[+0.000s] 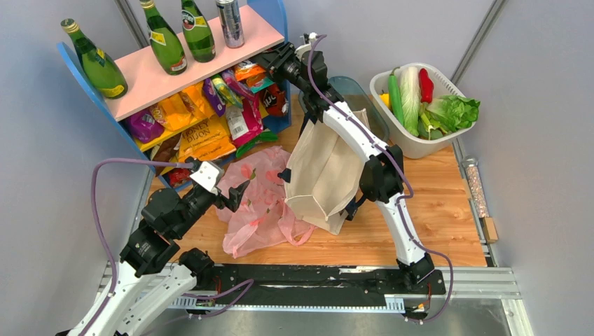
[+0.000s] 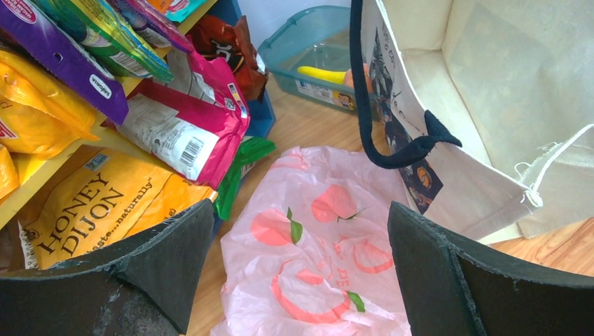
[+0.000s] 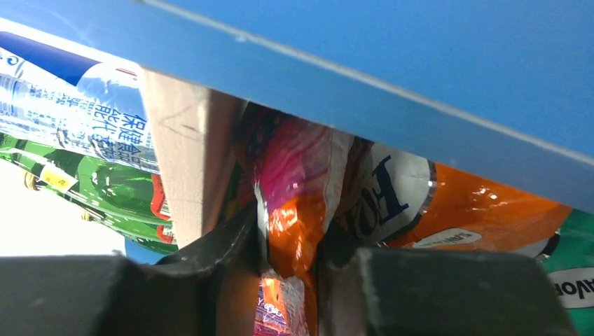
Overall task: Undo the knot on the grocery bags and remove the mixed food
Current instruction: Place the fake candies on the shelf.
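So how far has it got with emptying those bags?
Mostly done, it seems. The pink plastic bag lies flat and slack, no knot showing, and vegetables sit in the white basket. In hand: the right gripper pinches an orange snack packet at the blue shelf; the left gripper hangs open over that bag. Left: the canvas tote, whose inside I cannot see.

A: How many bottles?
B: Three green bottles (image 1: 162,38) on the shelf (image 1: 140,80), plus one can (image 1: 230,21).
A: Bags?
B: Two: one pink plastic bag (image 1: 263,203) and one canvas tote (image 1: 319,175).
A: Containers?
B: One white basket (image 1: 420,148) and one teal bin (image 2: 280,42), with one banana (image 2: 319,73) in the bin.
A: And in the basket?
B: As far as I can make out, one cucumber (image 1: 396,98), one pale cabbage (image 1: 410,94), one red pepper (image 1: 425,84) and one lettuce (image 1: 455,110).
A: Snack packets (image 1: 203,136)?
B: Many, but too overlapped to count.
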